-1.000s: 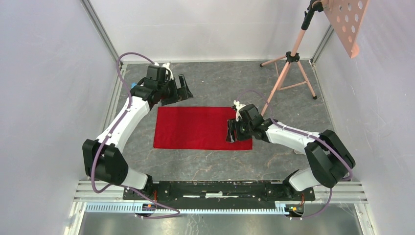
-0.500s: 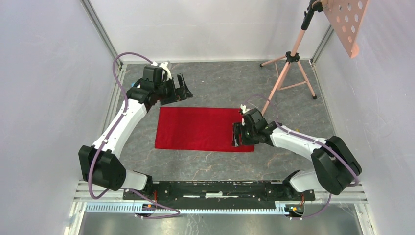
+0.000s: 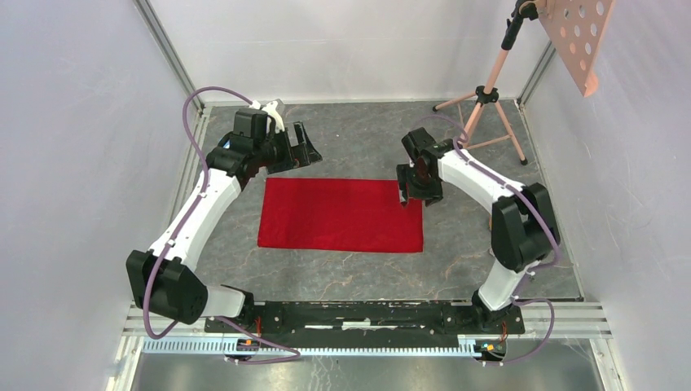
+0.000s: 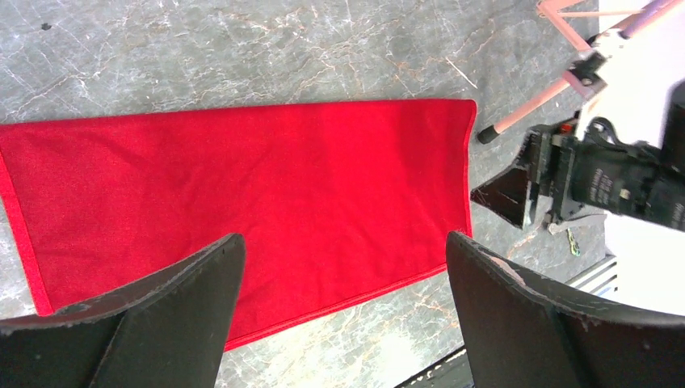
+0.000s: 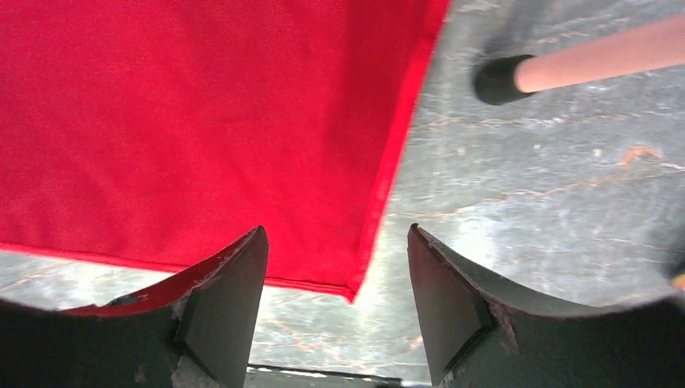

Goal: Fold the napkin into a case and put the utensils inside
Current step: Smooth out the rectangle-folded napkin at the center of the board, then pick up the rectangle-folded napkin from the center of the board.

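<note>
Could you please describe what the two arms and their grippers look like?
The left arm and right arm have white links with chunky black joints; a thin purple cable loops along each. The left gripper and right gripper have matte black, wedge-shaped fingers with scuffed, greyish edges.

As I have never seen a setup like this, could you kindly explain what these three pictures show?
Two white robot arms are bolted to the near edge of a grey table. The wide picture comes from a fixed camera above and behind them; the other two come from cameras on each wrist, so the dark shapes at the bottom are that hand's own fingers. A red napkin lies flat between the arms. The left hand and right hand are both open and hold nothing. A pink tripod stand is at the far right.
</note>
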